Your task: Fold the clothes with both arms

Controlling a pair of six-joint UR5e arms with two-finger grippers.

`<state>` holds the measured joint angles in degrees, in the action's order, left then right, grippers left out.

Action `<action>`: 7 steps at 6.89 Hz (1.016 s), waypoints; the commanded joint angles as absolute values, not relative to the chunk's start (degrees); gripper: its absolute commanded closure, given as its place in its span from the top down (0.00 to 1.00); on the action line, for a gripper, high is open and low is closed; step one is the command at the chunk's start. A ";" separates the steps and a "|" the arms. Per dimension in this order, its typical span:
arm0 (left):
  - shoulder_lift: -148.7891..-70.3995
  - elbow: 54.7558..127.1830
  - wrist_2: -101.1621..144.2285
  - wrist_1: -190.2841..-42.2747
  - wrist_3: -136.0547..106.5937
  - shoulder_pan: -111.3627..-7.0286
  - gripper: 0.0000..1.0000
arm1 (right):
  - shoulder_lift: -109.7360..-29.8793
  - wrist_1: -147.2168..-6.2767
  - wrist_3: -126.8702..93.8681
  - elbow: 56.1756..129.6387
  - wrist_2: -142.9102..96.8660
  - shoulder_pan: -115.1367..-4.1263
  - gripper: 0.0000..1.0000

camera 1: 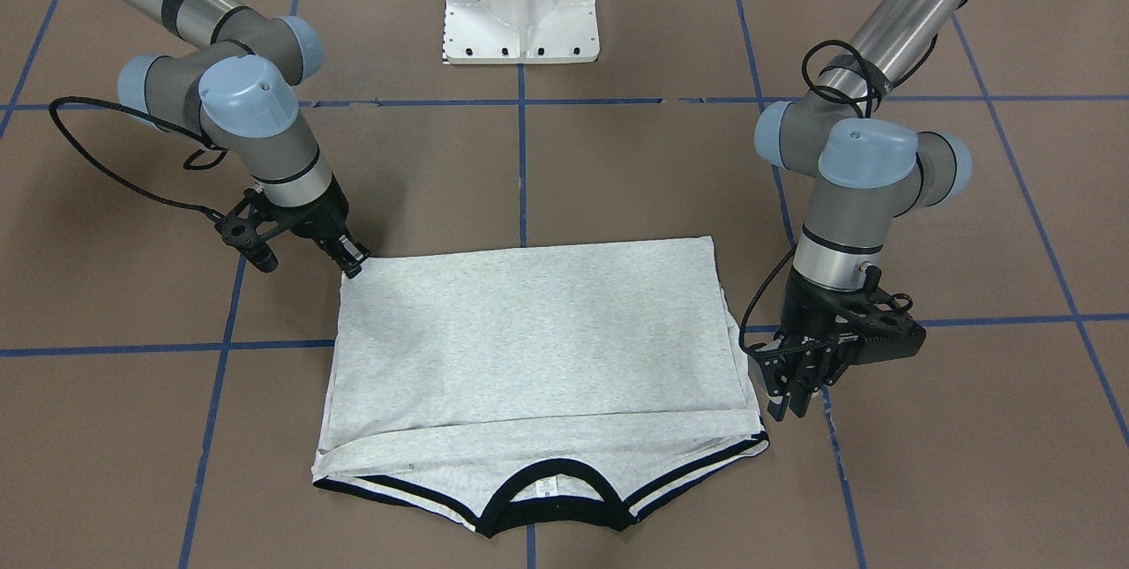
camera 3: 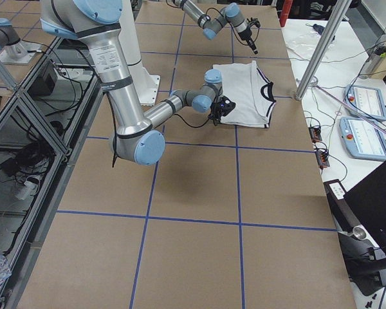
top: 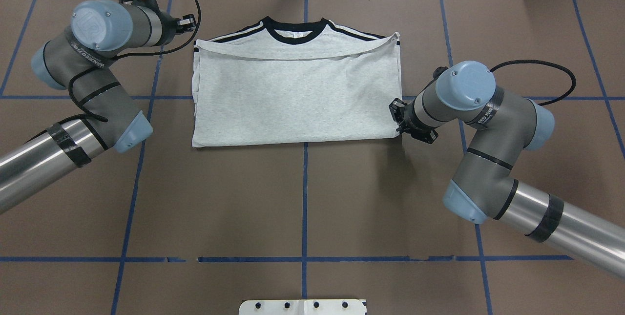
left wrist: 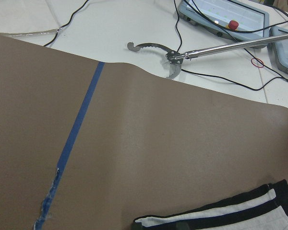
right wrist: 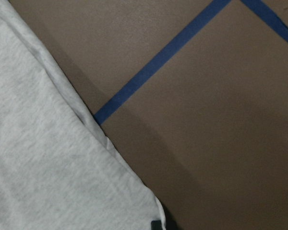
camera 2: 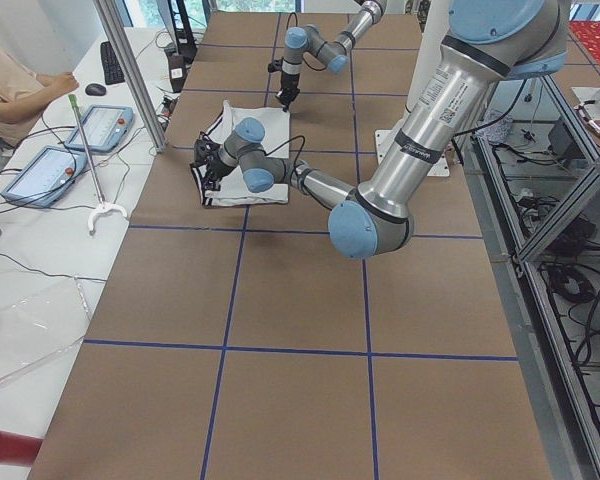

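In the overhead view, the left hand (top: 188, 23) hovers partly open and empty at the shirt's 10 o'clock, just off a striped shoulder. The soft heather-grey shirt (top: 293, 95) lies folded into a flat rectangle on the matte brown desk (top: 302, 198), with its black collar (top: 295, 29) at 12. The right hand (camera 1: 355, 266) pinches the shirt's 4 o'clock corner.

A brown table (top: 219, 198) gridded with blue tape (top: 304, 207), white bench (camera 2: 30, 250) alongside.

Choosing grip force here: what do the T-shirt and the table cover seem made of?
T-shirt: soft heathered knit, likely a cotton blend; speckled grey, limp layered folds.
Table cover: probably matte brown paper or thin board; flat, no sheen, and its far edge ripples slightly.
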<state>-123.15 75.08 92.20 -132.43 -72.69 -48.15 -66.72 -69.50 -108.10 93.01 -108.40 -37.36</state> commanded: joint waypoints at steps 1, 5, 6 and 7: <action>-123.22 75.32 92.28 -132.36 -72.77 -48.08 0.37 | -69.07 -70.04 -108.10 98.40 -110.04 -37.79 0.00; -119.38 83.46 104.62 -131.75 -76.34 -47.64 0.40 | -85.75 -74.79 -110.81 121.86 -121.79 -31.59 0.00; -117.27 87.41 108.42 -131.57 -79.60 -47.64 0.40 | -85.87 -74.88 -112.31 122.25 -122.43 -26.68 0.00; -114.64 92.41 111.68 -130.79 -81.46 -47.46 0.42 | -86.65 -74.80 -112.67 124.00 -123.82 -23.32 0.00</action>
